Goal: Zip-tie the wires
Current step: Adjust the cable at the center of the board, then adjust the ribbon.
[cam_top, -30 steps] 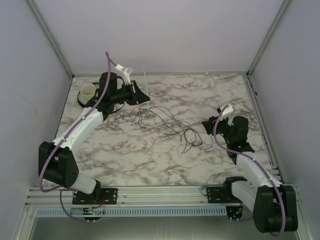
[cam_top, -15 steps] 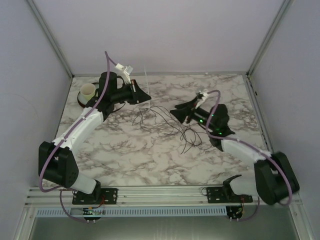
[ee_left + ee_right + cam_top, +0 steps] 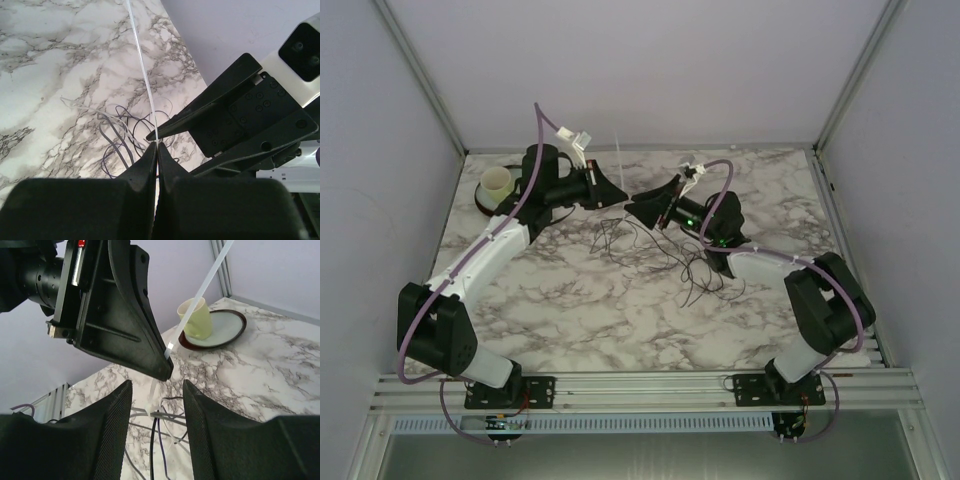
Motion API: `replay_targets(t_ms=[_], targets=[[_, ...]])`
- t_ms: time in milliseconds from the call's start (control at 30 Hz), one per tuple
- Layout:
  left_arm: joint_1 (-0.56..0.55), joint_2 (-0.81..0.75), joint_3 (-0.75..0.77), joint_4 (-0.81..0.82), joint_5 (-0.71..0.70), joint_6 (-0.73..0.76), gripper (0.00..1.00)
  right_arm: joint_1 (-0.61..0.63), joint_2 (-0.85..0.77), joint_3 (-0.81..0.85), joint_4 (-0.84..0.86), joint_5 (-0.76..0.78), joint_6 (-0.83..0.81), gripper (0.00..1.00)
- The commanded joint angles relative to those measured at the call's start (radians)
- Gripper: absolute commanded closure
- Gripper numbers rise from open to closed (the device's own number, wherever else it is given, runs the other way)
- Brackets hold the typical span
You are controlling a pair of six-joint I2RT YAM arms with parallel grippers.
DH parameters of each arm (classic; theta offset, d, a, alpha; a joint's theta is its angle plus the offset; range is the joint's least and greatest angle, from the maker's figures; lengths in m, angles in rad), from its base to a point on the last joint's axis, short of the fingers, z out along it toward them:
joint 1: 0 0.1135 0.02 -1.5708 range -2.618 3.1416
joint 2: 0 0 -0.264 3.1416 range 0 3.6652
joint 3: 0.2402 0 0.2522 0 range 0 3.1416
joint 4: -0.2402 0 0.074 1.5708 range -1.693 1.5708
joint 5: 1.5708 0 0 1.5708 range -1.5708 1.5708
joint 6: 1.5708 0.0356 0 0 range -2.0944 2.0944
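The thin dark wires [image 3: 660, 250] lie in loose loops mid-table; they also show in the left wrist view [image 3: 120, 142] and the right wrist view [image 3: 160, 430]. My left gripper [image 3: 618, 196] [image 3: 156, 146] is shut on a white zip tie [image 3: 142, 70], whose strap rises up and back [image 3: 617, 160]. In the right wrist view a white strap runs from the left gripper [image 3: 120, 315] down to the wires, where it seems wrapped round a few. My right gripper [image 3: 632, 208] [image 3: 157, 387] is open, its jaws just below and facing the left fingertips. One right finger [image 3: 210, 112] sits beside the tie.
A pale yellow cup [image 3: 497, 181] [image 3: 195, 317] stands on a dark-rimmed saucer [image 3: 485, 203] [image 3: 227, 327] at the back left corner. Metal frame posts and walls bound the marble table [image 3: 570, 300]. The two arms nearly touch over the table's back middle.
The right arm has swung from the right side across to the left gripper, its open jaws now at the zip tie. The left gripper has barely moved.
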State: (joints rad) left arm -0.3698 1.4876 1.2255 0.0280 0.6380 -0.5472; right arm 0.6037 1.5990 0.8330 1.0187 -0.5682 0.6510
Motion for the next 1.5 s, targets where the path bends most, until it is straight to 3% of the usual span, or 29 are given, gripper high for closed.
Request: replay_targets(t_ms=[0,367,667,1467], targets=[[-0.008,-0.003,-0.004,0.043,0.022,-0.004,1.00,0.016,0.024,0.065,0.041,-0.040,0.009,0.57],[-0.015,-0.004,0.000,0.049,0.020,-0.007,1.00,0.022,0.048,0.080,-0.034,-0.048,-0.015,0.69],[-0.022,-0.001,0.002,0.064,0.019,-0.019,1.00,0.027,0.073,0.083,-0.019,-0.076,0.002,0.92],[-0.018,0.090,0.218,-0.035,-0.004,0.042,1.00,0.068,0.039,0.003,-0.236,-0.038,-0.144,0.96]])
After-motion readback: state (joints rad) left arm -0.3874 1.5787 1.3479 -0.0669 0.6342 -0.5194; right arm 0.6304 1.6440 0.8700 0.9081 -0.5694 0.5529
